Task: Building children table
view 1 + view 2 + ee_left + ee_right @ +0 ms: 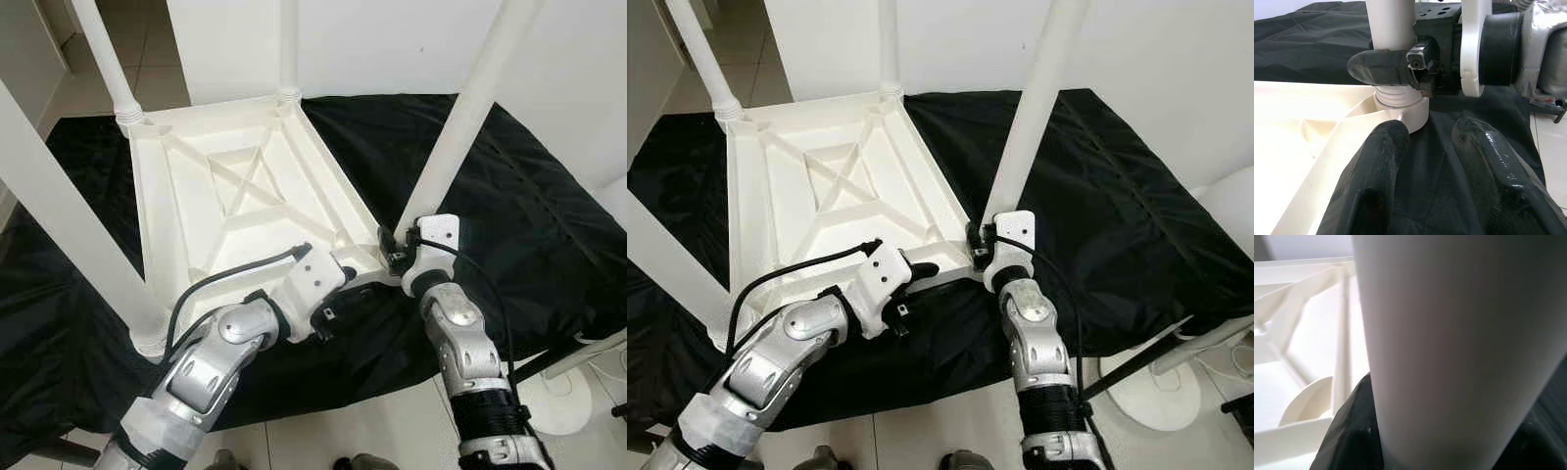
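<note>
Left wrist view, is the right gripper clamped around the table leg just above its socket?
Yes, the right gripper wraps its black finger around the white table leg right above the corner socket.

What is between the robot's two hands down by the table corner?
In the left wrist view, the black cloth and the white corner socket lie between the left end effector and the right end effector, which grips the table leg.

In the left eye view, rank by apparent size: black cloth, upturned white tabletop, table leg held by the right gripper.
1. black cloth
2. upturned tabletop
3. table leg gripped by the right gripper; the leg rises toward the camera, so it looks enlarged.
</note>
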`<state>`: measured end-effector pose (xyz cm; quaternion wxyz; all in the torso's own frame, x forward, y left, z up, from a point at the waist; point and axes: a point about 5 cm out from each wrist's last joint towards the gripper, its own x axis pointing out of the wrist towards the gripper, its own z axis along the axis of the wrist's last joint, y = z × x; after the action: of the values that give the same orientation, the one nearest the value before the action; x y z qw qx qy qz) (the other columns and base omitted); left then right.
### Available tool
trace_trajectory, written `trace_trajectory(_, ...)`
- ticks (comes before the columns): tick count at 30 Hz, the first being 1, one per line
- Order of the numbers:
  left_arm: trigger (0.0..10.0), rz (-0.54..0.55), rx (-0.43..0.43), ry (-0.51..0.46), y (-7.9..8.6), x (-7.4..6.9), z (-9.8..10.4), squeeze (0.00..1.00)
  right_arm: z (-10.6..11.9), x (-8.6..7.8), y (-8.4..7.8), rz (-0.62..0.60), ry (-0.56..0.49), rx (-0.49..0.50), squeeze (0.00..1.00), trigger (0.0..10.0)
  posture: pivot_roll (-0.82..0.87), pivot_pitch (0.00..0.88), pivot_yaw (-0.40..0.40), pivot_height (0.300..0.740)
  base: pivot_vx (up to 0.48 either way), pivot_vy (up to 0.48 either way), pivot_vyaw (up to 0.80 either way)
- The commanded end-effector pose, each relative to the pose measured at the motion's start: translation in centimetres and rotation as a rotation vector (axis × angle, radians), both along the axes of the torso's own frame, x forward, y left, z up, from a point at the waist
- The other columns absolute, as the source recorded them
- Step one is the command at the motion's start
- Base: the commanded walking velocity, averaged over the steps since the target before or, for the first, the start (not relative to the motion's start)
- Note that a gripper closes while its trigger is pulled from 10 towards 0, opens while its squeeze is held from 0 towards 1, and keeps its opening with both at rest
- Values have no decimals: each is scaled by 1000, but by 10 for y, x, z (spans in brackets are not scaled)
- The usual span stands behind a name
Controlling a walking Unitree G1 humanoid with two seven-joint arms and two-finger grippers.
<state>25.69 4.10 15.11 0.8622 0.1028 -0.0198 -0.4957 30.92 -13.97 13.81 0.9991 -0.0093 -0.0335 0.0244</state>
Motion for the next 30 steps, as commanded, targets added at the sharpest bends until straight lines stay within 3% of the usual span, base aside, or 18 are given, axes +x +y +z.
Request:
trace_trajectory(1, 10000, -56, 19, 2, -4, -2, -2, 0, -8, -6, 6, -56, 38, -2, 0, 10000, -100, 38, -10, 740, 0, 0, 0)
trace_trajectory(2, 10000, -58, 17, 3, -5, -2, -2, 0, -9, -8, 18, -38, 45, 19, 0, 10000, -101, 37, -10, 740, 0, 0, 0)
trace_trajectory(10, 10000, -64, 15, 4, -6, -3, -2, 0, -5, -10, 33, 34, 43, 46, 0, 10000, -103, 34, -10, 740, 0, 0, 0)
trace_trajectory(11, 10000, -61, 14, 0, -6, -2, -2, 0, -6, -11, 32, 26, 49, 56, 1000, 10000, -99, 30, -14, 740, 0, 0, 0)
trace_trajectory(23, 10000, -41, -3, 1, -8, -3, -2, 0, -1, -12, 21, 56, 28, 59, 1000, 10000, -100, 37, -44, 740, 0, 0, 0)
trace_trajectory(24, 10000, -38, -7, 2, -8, -3, -2, 0, -1, -13, 18, 89, 28, 51, 318, 10000, -102, 37, -46, 740, 0, 0, 0)
trace_trajectory(25, 10000, -35, -8, 1, -8, -3, -2, 0, 0, -15, 16, 121, 27, 44, 0, 10000, -102, 37, -48, 740, 0, 0, 0)
trace_trajectory(30, 10000, -31, -12, -1, -8, -1, -1, 0, 0, -19, 6, 199, 21, 19, 0, 10000, -105, 39, -45, 740, 0, 0, 0)
